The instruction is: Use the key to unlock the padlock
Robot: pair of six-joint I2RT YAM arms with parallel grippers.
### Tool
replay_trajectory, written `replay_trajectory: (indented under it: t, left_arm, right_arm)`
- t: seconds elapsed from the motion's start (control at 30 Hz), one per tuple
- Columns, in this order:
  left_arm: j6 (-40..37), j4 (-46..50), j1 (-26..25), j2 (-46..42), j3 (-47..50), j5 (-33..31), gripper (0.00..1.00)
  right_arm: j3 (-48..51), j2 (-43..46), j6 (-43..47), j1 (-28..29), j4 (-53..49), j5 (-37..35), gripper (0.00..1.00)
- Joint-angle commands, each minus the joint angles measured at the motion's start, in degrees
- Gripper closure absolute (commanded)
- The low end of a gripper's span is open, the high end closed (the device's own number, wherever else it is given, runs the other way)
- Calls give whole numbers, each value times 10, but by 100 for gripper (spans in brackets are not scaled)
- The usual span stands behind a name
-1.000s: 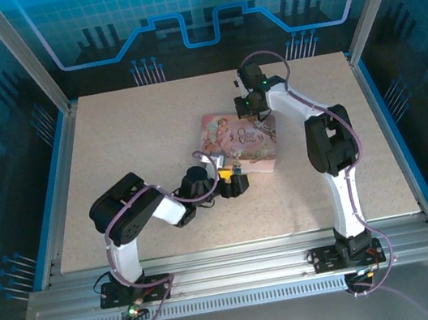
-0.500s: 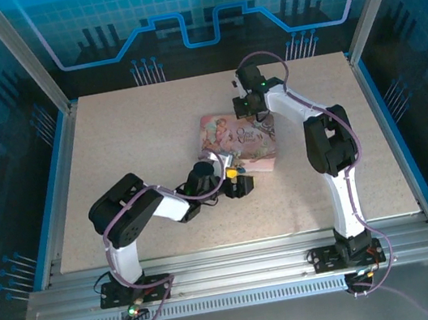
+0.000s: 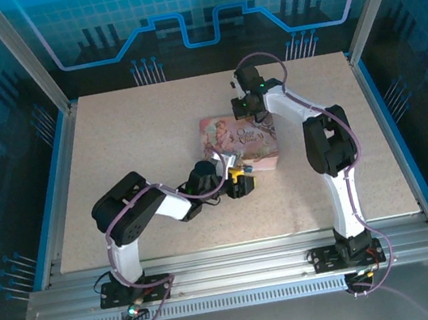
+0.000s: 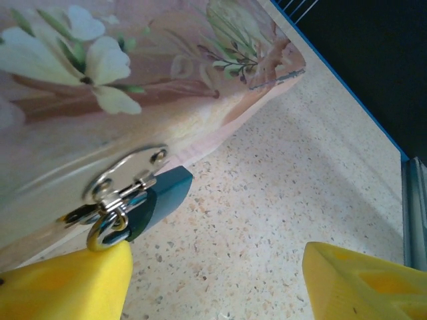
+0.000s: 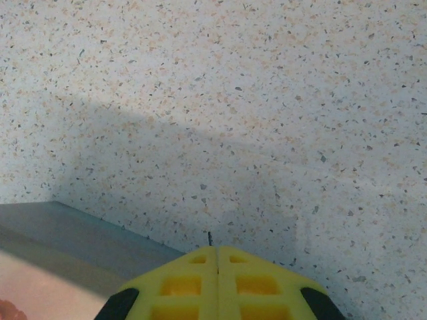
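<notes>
The padlock (image 4: 159, 198), small with a teal-blue body, hangs from the silver hasp (image 4: 127, 175) on the front of the pink flowered box (image 4: 133, 80), with a gold ring below its shackle. My left gripper (image 4: 217, 273) is open over the table. Its left fingertip (image 4: 73, 283) sits right under the padlock and its right fingertip (image 4: 363, 283) is far off to the side. In the top view the left gripper (image 3: 238, 182) is at the middle of the box's near edge. My right gripper (image 5: 217, 252) is shut, and the thin dark tip of the key (image 5: 209, 238) pokes out between its pads. In the top view it (image 3: 245, 109) hovers at the box's far edge.
Speckled table (image 4: 280, 200) stretches to the right of the padlock up to the blue rim (image 4: 373, 123). Below the right gripper is bare tabletop (image 5: 233, 100), with the box's edge (image 5: 60, 233) at lower left.
The left gripper has edged closer to the middle of the box's near edge. The right gripper has barely moved, and the box has shifted a little.
</notes>
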State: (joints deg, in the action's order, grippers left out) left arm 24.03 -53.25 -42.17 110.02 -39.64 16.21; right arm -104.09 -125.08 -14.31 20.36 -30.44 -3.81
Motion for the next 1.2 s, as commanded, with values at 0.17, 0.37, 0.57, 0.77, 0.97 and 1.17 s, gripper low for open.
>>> replay_trajectory:
  t: [0.17,0.37,0.57,0.77,0.97,1.17]
  left_arm:
    - [26,-73,-2,8,9,-14,25]
    - [36,-70,-2,-1,25,-43,24]
    - [6,-17,-2,-64,63,-98,18]
    - [-27,32,-8,-70,49,-135,13]
    - [-46,66,-33,-40,9,-183,11]
    - [-41,75,-38,-6,-22,-184,11]
  right_arm:
    - [20,-8,5,17,-31,19,100]
    - [23,-5,3,16,-28,18,100]
    - [22,-6,6,17,-28,18,100]
    - [22,-5,2,20,-25,20,100]
    - [21,-9,0,22,-22,22,100]
    - [30,-4,1,22,-14,23,100]
